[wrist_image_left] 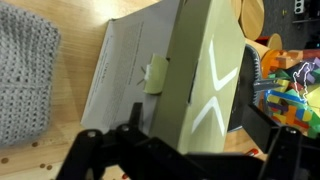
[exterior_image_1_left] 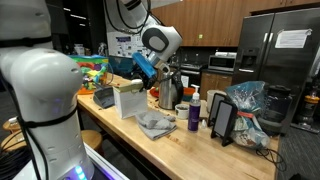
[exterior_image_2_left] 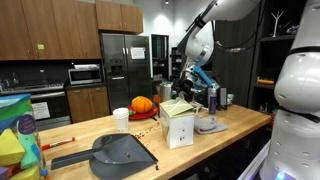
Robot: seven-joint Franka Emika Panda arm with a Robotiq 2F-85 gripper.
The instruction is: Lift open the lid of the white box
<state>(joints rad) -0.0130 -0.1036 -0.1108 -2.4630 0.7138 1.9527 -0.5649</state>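
Observation:
The white box (exterior_image_1_left: 129, 100) stands upright on the wooden counter, near the middle in both exterior views (exterior_image_2_left: 178, 124). Its lid (exterior_image_2_left: 175, 106) sits on top and looks slightly tilted. In the wrist view the lid (wrist_image_left: 205, 70) is pale green with white chevrons. The box's grey side has a small latch (wrist_image_left: 155, 74). My gripper (exterior_image_1_left: 150, 80) hangs just above the box's top edge (exterior_image_2_left: 182, 92). In the wrist view its dark fingers (wrist_image_left: 200, 140) are spread wide on either side of the lid's near edge. They are open and grip nothing.
A grey cloth (exterior_image_1_left: 155, 123) lies beside the box. A dustpan (exterior_image_2_left: 120, 155), a paper cup (exterior_image_2_left: 121, 119), an orange pumpkin (exterior_image_2_left: 142, 104), a purple bottle (exterior_image_1_left: 194, 113), a kettle (exterior_image_1_left: 168, 92) and colourful toys (exterior_image_2_left: 15, 135) share the counter.

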